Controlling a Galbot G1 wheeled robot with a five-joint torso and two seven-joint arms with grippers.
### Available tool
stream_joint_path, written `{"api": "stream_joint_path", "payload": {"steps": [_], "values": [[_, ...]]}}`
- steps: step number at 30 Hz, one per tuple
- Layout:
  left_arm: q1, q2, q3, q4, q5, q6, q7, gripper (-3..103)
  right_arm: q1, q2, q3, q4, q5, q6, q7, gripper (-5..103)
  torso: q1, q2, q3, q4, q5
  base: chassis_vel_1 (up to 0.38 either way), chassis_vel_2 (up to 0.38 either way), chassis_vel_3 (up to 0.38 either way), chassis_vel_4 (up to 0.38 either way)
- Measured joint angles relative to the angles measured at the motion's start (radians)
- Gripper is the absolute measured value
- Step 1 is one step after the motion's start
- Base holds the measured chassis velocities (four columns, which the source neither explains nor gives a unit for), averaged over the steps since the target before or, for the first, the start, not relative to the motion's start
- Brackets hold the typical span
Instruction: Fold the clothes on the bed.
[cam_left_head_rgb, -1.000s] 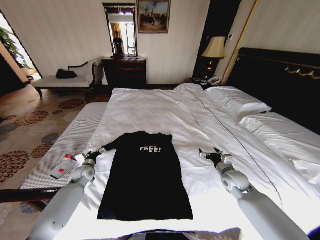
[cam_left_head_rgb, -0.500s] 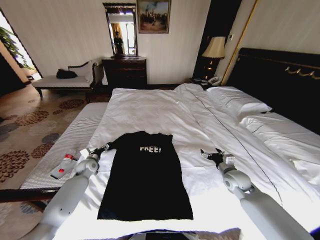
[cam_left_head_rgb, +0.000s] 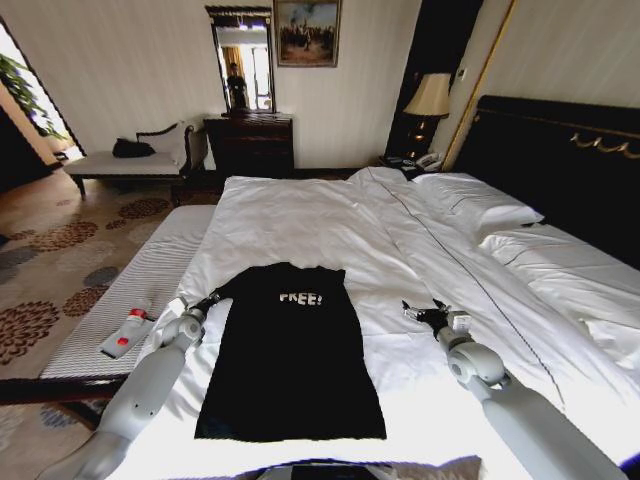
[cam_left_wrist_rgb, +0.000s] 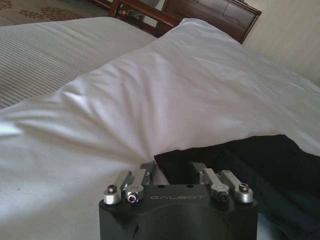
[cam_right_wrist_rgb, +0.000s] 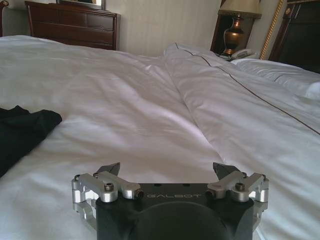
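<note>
Landmark: black T-shirt (cam_left_head_rgb: 290, 355), one garment, lying flat on the white duvet of the bed (cam_left_head_rgb: 330, 215), chest lettering toward the far end.
Left hand (cam_left_head_rgb: 208, 300): at the T-shirt's left sleeve; over the last second it has edged in toward the shirt. In the left wrist view the fingers (cam_left_wrist_rgb: 142, 176) stand narrowly apart with the black sleeve edge (cam_left_wrist_rgb: 172, 162) between them, not clamped.
Right hand (cam_left_head_rgb: 420, 312): on bare duvet, well apart from the T-shirt's right side; it has drifted slightly nearer the robot. Fingers (cam_right_wrist_rgb: 109, 169) wide apart, holding nothing.
Meaning for the task: judged, the left side is close to a sleeve grasp; the right is not yet placed; only the right sleeve is folded in.
Count: one T-shirt, one bed, two hands, two pillows (cam_left_head_rgb: 478, 205).
</note>
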Motion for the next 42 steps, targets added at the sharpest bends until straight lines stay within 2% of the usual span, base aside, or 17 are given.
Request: {"api": "stream_joint_path", "payload": {"steps": [2,4,8,11,25,30,32,34,36,42], "values": [[-0.004,-0.003,0.003,0.000,0.003,0.000,0.000,28,0.000,0.000,0.000,-0.001,0.000,0.000,0.000,100,0.000,0.000,0.000,-0.0002,-0.0001,0.000,0.000,0.000,0.000],[-0.005,-0.004,0.004,-0.002,0.003,0.000,0.000,28,0.000,0.000,0.000,-0.001,0.001,0.000,0.000,100,0.000,0.000,0.000,-0.0003,-0.0001,0.000,0.000,0.000,0.000],[-0.006,-0.005,0.008,-0.012,0.010,-0.003,-0.001,7,-0.001,0.001,0.001,-0.003,0.002,0.001,0.000,100,0.000,0.000,0.000,-0.0002,-0.0001,0.000,0.000,0.000,0.000],[-0.008,-0.002,0.013,-0.010,0.015,-0.008,-0.001,1,-0.004,0.003,0.001,-0.004,0.002,0.002,0.000,100,0.000,0.000,0.000,-0.0002,-0.0001,0.000,0.000,0.000,0.000],[-0.053,0.017,0.007,-0.008,0.016,-0.027,-0.009,0,-0.016,0.005,0.008,-0.002,0.001,0.004,-0.001,100,0.000,0.000,0.000,0.0000,-0.0002,0.000,0.000,0.000,0.000],[-0.076,0.032,0.019,-0.074,0.078,-0.040,-0.015,0,-0.016,0.011,0.007,-0.003,-0.001,0.005,-0.002,100,0.000,0.000,0.000,-0.0003,0.0000,0.000,0.000,0.000,0.000],[-0.083,0.046,0.035,-0.154,0.111,-0.044,-0.026,0,-0.016,0.015,0.006,-0.006,-0.002,0.005,-0.003,100,0.000,0.000,0.000,0.0000,0.0001,0.000,0.000,0.000,0.000],[-0.087,0.050,0.044,-0.182,0.115,-0.043,-0.034,0,-0.016,0.017,0.004,-0.009,-0.003,0.005,-0.004,100,0.000,0.000,0.000,0.0000,0.0001,0.000,0.000,0.000,0.000],[-0.096,0.057,0.075,-0.254,0.120,-0.030,-0.071,0,-0.012,0.024,0.000,-0.014,-0.005,0.005,-0.004,100,0.000,0.000,0.000,-0.0003,0.0002,0.000,0.000,0.000,0.000],[-0.087,0.054,0.126,-0.334,0.121,-0.019,-0.120,0,-0.008,0.030,-0.002,-0.015,-0.006,0.006,-0.006,100,0.000,0.000,0.000,-0.0001,0.0003,0.000,0.000,0.000,0.000]]}}
